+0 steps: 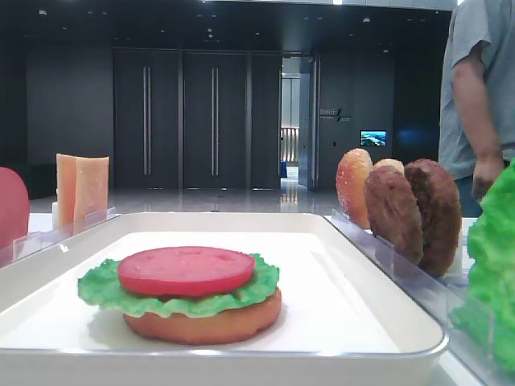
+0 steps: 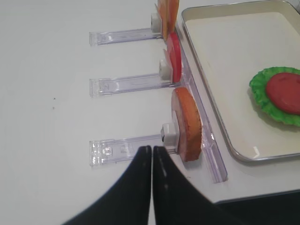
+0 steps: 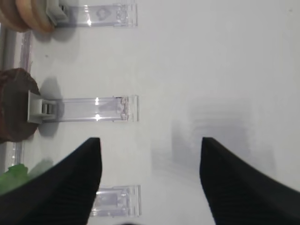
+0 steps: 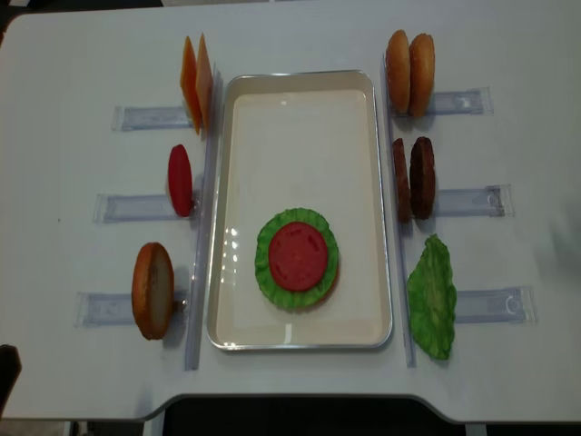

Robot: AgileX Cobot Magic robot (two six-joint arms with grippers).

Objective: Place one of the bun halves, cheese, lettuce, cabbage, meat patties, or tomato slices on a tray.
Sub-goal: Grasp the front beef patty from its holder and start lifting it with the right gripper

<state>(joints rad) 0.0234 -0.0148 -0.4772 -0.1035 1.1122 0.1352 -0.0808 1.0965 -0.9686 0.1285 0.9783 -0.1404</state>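
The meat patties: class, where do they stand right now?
In the overhead view, the meat patties stand on edge right of the tray, between the bun halves and the lettuce.

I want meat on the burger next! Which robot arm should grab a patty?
Probably the right. The meat patties stand right of the tray, and the right gripper is open nearby; the left gripper is shut.

white table [image 4: 73, 54], clear racks [image 4: 136, 207], person [image 1: 479, 96] bkgd, dark doors [image 1: 181, 121].
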